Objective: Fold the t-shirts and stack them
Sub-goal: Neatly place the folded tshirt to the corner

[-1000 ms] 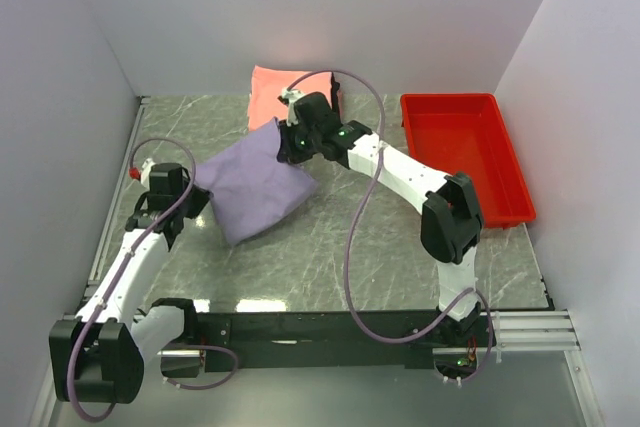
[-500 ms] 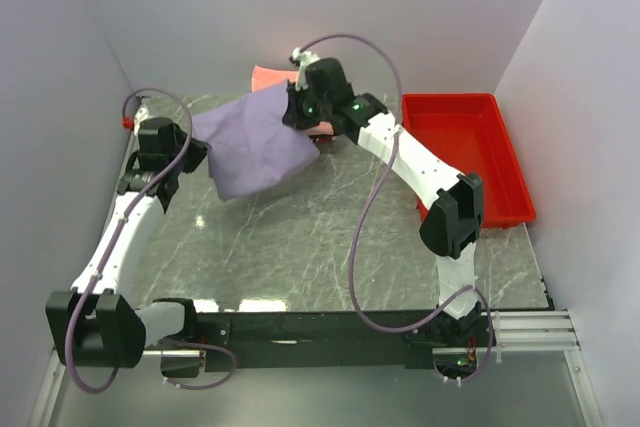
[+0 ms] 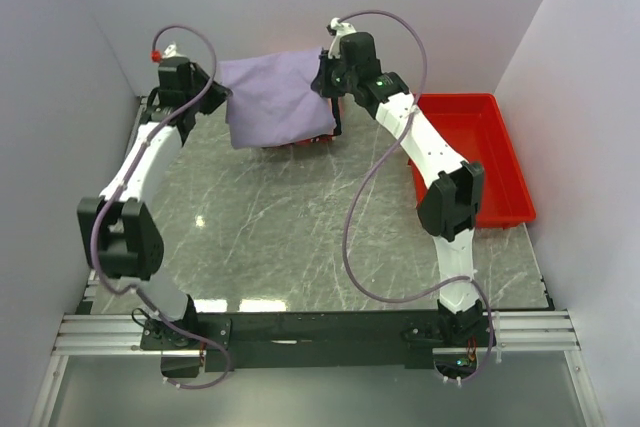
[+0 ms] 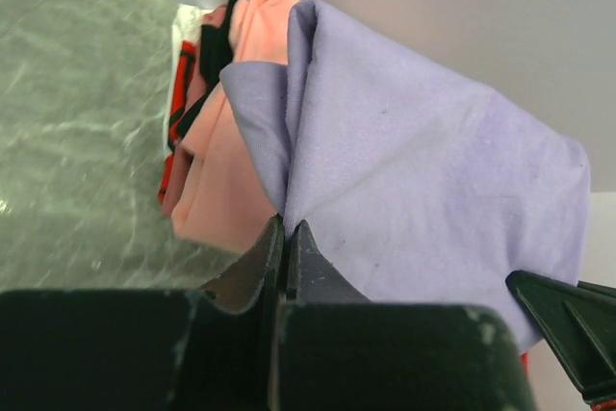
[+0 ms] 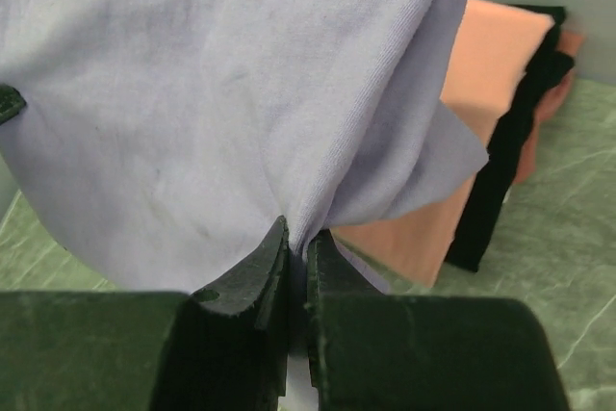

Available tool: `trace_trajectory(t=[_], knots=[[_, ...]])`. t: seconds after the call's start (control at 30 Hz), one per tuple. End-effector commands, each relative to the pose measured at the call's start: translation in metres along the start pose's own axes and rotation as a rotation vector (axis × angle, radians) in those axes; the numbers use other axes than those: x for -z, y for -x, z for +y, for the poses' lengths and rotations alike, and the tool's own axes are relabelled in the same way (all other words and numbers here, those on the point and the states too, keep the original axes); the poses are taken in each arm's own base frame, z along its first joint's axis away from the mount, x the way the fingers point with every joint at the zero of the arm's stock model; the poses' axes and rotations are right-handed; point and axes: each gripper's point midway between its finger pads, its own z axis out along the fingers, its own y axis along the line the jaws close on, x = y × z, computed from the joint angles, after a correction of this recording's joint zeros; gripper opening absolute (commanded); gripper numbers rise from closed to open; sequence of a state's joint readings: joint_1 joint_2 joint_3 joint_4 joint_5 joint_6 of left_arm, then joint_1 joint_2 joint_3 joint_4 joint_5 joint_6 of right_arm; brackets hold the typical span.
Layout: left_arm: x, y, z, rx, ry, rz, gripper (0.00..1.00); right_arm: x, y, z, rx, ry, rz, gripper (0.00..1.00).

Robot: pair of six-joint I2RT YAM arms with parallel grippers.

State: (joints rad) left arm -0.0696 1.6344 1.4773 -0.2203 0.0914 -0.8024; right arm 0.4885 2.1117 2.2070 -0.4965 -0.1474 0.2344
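Clamped tight on opposite edges: left gripper (image 4: 286,230) and right gripper (image 5: 298,240), lavender t-shirt (image 3: 272,97) slung between, hanging just above folded stack (image 4: 226,175), seemingly lined up for laying on top.

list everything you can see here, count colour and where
lavender-purple cloth t-shirt: one, lavender, held up over the pile at the far edge
salmon-pink folded shirt: one, pink, top of pile
black folded shirt: one, black, under the pink
dark red folded shirt: one, red, low in pile
red plastic tray: one, red, table's right side
marble table: one, grey-green
left gripper: black, shut on the lavender shirt
right gripper: black, shut on it too
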Motion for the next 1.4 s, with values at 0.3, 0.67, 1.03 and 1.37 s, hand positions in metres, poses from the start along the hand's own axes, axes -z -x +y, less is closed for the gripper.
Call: trace_trajectory(t=[0.3,0.67,1.03,1.37], knots=[[-0.087,0.02,-0.028,-0.1,-0.084,0.028,0.01,-0.03,0.044,-0.047,-0.019,0.003,-0.156,0.0],[-0.143,0.01,-0.013,-0.112,-0.076,0.057,0.01,-0.082,0.017,-0.083,-0.071,0.041,-0.14,0.04],[-0.169,0.005,0.011,-0.11,-0.043,0.071,0.38,-0.093,0.008,-0.109,-0.129,-0.009,-0.138,0.45],[-0.101,0.071,-0.049,-0.162,-0.102,-0.074,1.0,-0.018,0.072,-0.107,-0.098,-0.047,-0.234,0.85]])
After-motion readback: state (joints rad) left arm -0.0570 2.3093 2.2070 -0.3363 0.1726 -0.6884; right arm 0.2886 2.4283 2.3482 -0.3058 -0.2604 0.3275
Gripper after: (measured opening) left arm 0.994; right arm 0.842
